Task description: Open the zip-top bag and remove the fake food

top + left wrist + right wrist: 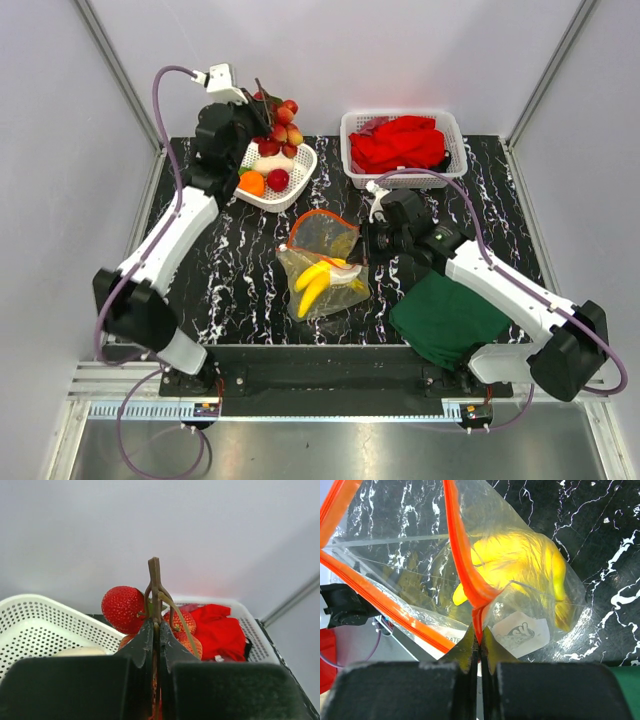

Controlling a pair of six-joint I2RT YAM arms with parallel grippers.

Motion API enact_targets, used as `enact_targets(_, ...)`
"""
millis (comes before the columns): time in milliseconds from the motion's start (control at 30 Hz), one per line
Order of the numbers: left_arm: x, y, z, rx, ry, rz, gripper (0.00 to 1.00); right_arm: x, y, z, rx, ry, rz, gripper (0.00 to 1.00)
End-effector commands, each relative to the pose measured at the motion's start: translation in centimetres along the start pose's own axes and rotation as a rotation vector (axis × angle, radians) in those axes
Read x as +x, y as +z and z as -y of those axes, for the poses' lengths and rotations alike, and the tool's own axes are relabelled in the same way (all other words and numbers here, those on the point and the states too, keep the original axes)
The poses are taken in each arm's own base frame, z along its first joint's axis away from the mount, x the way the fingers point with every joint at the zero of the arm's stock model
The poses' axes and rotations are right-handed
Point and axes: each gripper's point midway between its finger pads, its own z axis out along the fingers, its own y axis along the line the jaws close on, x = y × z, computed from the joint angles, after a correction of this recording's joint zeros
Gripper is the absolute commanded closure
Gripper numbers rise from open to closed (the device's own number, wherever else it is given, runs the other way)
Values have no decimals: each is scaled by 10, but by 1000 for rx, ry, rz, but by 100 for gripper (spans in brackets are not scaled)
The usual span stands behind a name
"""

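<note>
So mid-unload — left tool (156,624) pinching grape bunch (123,609) over basket (303,172); right tool (480,631) clamping zip-top bag (420,560) strip; next — release, fetch bananas (520,560).

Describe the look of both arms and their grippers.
The left arm and right arm have white link shells with black joints and bases. A lilac cable loops along each. The left gripper and right gripper have dark, tapering fingers.

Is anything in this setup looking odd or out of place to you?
Mildly. The red fruit bunch hangs by its stem from the left gripper over the white basket, and the dark green cloth seems to overhang the table at its near edge. Nothing looks spilled or broken.
</note>
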Motion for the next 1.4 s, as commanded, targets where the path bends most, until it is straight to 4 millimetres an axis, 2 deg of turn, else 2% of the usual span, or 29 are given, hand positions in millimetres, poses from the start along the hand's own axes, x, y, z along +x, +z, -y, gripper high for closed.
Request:
enact_targets(0, -1, 51, -38, 52, -191, 48, 100, -18, -3, -16, -54, -62, 48, 100)
enact_targets(100, -1, 77, -77, 29, -263, 72, 100, -17, -5, -17, -63, -68, 49, 100)
enact_targets(133, 21, 92, -96, 11, -293, 39, 100, -17, -5, -17, -64, -73, 49, 100)
enact_targets(167, 27, 100, -116, 2, -316, 28, 100, -17, -5, -17, -64, -72, 51, 100)
enact_targets(200, 23, 108, -122, 3, -352, 39, 100, -16, -5, -17, -68, -74, 49, 100)
enact_targets(233, 47, 120, -139, -22, -375, 3, 100, -15, -5, -18, -72, -77, 46, 100)
enact_targets(333, 50, 136, -161, -20, -400, -1, 100, -16, -3, -19, -86, -81, 46, 100)
enact_targets(367, 66, 143, -173, -35, -400, -25, 89, -16, -2, -21, -91, -84, 44, 100)
enact_targets(433, 67, 149, -183, -59, -389, -39, 66, -16, 2, -20, -91, -86, 34, 100)
enact_targets(467, 71, 150, -188, -69, -390, -46, 41, -15, 3, -19, -91, -87, 31, 100)
enact_targets(533, 74, 147, -193, -107, -379, -64, 25, -15, 7, -18, -90, -90, 20, 100)
enact_targets(633, 59, 134, -189, -129, -319, -78, 14, -15, 10, -18, -93, -90, 12, 100)
enact_targets(767, 34, 95, -162, -92, -300, -112, 16, -14, 11, -19, -100, -95, 3, 100)
enact_targets(800, 51, 78, -159, -86, -320, -149, 18, -14, 12, -21, -106, -100, 0, 100)
enact_targets(833, 23, 58, -133, -32, -309, -110, 23, -14, 12, -21, -112, -116, -2, 100)
enact_targets(867, 23, 41, -118, 2, -304, -123, 26, -15, 11, -22, -118, -122, -3, 100)
enact_targets(900, 47, 23, -114, 2, -288, -178, 29, -17, 12, -23, -120, -129, -2, 100)
enact_targets(933, 28, -3, -80, 61, -261, -150, 33, -16, 13, -23, -117, -134, -7, 100)
enact_targets(967, 31, -17, -66, 86, -243, -154, 35, -19, 13, -23, -115, -138, -5, 100)
enact_targets(1000, 37, -31, -55, 108, -200, -173, 37, -22, 15, -27, -128, -140, -11, 100)
enact_targets(1033, 39, -59, -28, 158, -186, -180, 39, -23, 16, -29, -137, -149, -19, 100)
enact_targets(1100, 47, -85, -7, 206, -141, -203, 42, -29, 20, -36, -161, -155, -33, 100)
enact_targets(1133, 62, -101, 15, 252, -129, -242, 43, -29, 21, -38, -165, -155, -47, 100)
enact_targets(1167, 49, -116, 25, 262, -109, -201, 49, -34, 20, -44, -187, -161, -45, 100)
enact_targets(1200, 61, -129, 30, 272, -65, -247, 50, -32, 24, -46, -195, -159, -65, 100)
enact_targets(1233, 74, -144, 52, 329, -37, -279, 50, -32, 24, -50, -210, -160, -72, 100)
enact_targets(1267, 70, -154, 55, 319, -7, -261, 51, -33, 23, -60, -242, -168, -80, 100)
enact_targets(1333, 89, -172, 67, 344, 71, -320, 53, -31, 22, -69, -266, -176, -87, 100)
enact_targets(1367, 93, -174, 61, 307, 96, -328, 57, -30, 21, -74, -277, -183, -88, 100)
